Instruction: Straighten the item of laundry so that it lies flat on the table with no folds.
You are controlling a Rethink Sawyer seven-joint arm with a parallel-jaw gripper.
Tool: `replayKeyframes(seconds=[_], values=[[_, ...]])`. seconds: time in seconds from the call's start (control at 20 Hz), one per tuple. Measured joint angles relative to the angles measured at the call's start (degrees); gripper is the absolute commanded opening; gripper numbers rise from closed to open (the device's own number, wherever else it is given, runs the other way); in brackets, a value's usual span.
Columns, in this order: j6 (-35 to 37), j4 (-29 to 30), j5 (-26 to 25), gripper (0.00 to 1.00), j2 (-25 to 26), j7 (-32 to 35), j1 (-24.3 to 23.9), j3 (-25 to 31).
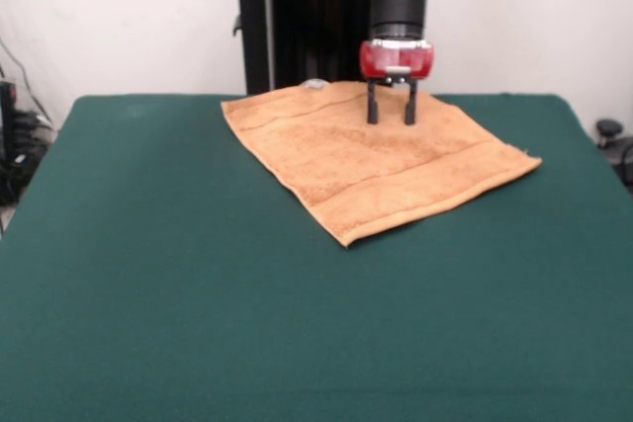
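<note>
The orange-tan towel (pixel 376 160) lies spread out on the far half of the green table (pixel 198 274), turned like a diamond, with border bands along its edges. A small white label (pixel 315 85) shows at its far edge. I see no clear folds in it. My gripper (pixel 392 118) hangs tilted over the towel's far part. Its two black fingers (pixel 373 104) stand apart, open, with their tips at or just above the cloth. Nothing is held between them.
The robot's black pedestal (pixel 287 27) stands behind the table's far edge. Cables and dark gear (pixel 15 145) lie off the table's left side, and a small black object (pixel 608 128) off its right.
</note>
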Motion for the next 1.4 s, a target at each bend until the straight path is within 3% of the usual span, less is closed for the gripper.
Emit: replayKeyframes(seconds=[0.8, 1.4], values=[[4.58, -2.07, -8.49, 1.00, -1.25, -0.01, -5.13, 0.10], [6.47, -3.84, -13.01, 1.00, -1.47, -0.01, -5.74, -1.04]])
